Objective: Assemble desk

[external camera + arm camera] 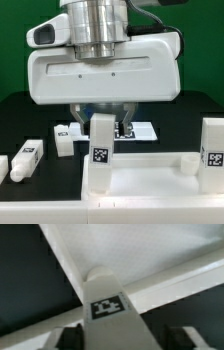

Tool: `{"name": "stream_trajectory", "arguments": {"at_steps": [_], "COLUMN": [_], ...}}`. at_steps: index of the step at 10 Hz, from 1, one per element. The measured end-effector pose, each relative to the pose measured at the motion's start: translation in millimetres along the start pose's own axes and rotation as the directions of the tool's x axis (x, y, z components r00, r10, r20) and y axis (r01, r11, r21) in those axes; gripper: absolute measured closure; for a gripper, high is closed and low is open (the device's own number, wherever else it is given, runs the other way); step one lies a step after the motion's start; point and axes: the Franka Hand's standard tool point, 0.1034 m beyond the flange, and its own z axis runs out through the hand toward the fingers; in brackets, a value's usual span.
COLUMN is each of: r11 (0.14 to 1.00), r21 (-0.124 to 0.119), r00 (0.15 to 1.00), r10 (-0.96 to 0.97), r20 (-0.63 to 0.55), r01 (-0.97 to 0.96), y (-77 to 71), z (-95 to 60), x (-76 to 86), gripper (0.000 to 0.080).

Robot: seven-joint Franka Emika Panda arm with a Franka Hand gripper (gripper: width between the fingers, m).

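The white rimmed tabletop panel (150, 185) lies at the front of the exterior view, and its underside fills only part of the wrist view (150, 258). A square white leg (100, 152) with a black-and-white tag stands upright on the panel's corner on the exterior view's left. It also shows in the wrist view (108, 308). My gripper (102, 122) hangs straight above it, and its fingers (72, 338) sit on both sides of the leg's top, closing on it. A second leg (212, 150) stands upright at the corner on the exterior view's right.
Loose white legs (30, 155) lie on the black table at the exterior view's left, one (62, 140) closer to the gripper. The marker board (142, 130) lies behind the first leg. A round socket (188, 161) rises from the panel near the second leg.
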Motion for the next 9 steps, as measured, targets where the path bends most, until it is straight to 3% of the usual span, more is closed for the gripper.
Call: {"name": "stream_trajectory", "arguments": {"at_steps": [1,3,5,6,7,9], "r11": [0.995,0.904,0.667,0.563,0.52,0.527], "r21": [-0.004,-0.005,0.002,0.016,0.012,0.011], "r00": [0.995,0.904,0.666,0.563,0.52,0.526], "r10": [0.101,0.428,0.744,0.823,0.851,0.847], "r20": [-0.001,0.003,0.047,0.073,0.074,0.074], "r01": [-0.101,-0.428,-0.745,-0.826,-0.854,-0.85], "y": [4.2,4.1,0.0,5.2,4.7,4.3], "z": [0.1,0.6,1.7,0.8,0.8,1.3], "x": [1.2,0.5,-1.8,2.5,2.3,1.8], "gripper": [0.0504,0.0506,0.0509,0.0509,0.0509,0.0509]}}
